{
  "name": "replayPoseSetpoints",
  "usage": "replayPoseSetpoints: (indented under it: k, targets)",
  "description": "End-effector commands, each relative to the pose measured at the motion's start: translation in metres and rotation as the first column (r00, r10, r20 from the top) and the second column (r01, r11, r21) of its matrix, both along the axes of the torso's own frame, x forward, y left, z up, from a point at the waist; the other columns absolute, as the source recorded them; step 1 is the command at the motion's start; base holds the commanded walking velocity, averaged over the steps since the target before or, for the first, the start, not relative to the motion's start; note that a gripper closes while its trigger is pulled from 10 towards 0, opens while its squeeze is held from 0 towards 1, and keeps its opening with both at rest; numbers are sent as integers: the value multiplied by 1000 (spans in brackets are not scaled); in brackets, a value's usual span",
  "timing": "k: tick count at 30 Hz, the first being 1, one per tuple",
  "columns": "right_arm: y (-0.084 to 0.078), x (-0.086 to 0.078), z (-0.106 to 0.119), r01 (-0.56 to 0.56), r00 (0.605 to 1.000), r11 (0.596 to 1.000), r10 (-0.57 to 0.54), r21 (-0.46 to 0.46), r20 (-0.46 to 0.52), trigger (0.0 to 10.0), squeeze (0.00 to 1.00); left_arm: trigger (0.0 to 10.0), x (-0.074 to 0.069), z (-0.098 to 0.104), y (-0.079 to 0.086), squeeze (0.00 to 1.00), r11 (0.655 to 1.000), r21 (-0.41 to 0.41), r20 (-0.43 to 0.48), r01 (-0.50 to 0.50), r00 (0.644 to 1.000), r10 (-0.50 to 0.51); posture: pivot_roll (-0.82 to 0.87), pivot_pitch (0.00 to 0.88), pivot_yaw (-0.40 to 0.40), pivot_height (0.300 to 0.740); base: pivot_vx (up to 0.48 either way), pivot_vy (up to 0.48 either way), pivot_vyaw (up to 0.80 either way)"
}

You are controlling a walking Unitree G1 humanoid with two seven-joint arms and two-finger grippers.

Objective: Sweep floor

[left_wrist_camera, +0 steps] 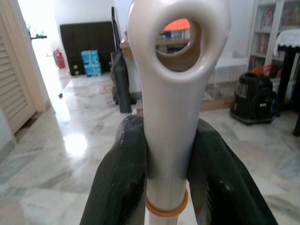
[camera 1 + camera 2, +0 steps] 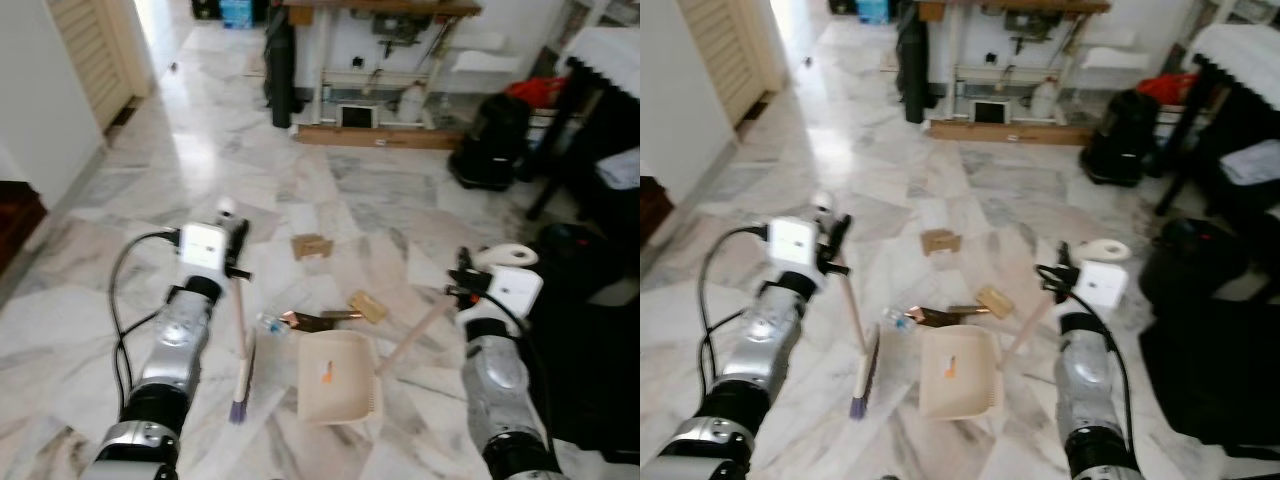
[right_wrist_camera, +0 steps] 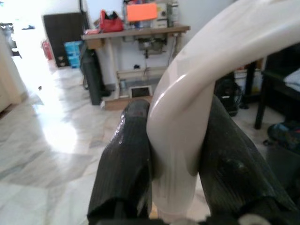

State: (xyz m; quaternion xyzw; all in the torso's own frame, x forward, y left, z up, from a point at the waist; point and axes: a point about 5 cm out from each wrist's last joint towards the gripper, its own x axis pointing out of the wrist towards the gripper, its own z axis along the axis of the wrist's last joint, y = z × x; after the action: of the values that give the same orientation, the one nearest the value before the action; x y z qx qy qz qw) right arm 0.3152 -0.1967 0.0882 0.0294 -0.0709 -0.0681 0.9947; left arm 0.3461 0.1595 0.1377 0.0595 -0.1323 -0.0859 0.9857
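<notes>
Marble floor [image 2: 380, 190], left pincer [image 1: 166, 164] clamped on broom [image 2: 240, 345] handle, right pincer [image 3: 176, 164] clamped on dustpan [image 2: 338, 375] handle, scraps [image 2: 311, 245] near dustpan.

Broom [image 2: 240, 350] upright beside cream dustpan [image 2: 338, 376] on floor.

The marble floor [image 2: 150, 200] is pale with grey veining and shines under the far doorway; a beige dustpan [image 2: 338, 376] rests on it near the middle; the broom [image 2: 241, 378] touches down just left of it; a plastic bottle [image 2: 270, 323], a brown wrapper [image 2: 305, 321] and cardboard scraps [image 2: 311, 245] lie beyond; a black vacuum cleaner [image 2: 492, 143] stands far right.
</notes>
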Motion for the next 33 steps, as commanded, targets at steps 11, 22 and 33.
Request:
replayPoseSetpoints:
  k: [11, 22, 33]
  targets:
    - [-4, 1, 7, 14, 999, 1000, -14, -1, 37, 10000, 0, 10000, 0, 5, -4, 0, 1000, 2, 28, 8, 1000, -8, 126, 29, -27, 740, 114, 0, 0]
    - [-3, 1, 6, 12, 999, 1000, -12, 2, 33, 10000, 0, 10000, 0, 5, -2, 0, 1000, 1, 31, 1, 1000, -1, 128, 34, -28, 740, 50, 0, 0]
    - [-3, 0, 7, 12, 999, 1000, -12, 5, 36, 10000, 0, 10000, -1, 5, -1, 0, 1000, 3, 32, -5, 999, 5, 127, 48, -28, 740, 214, 0, 0]
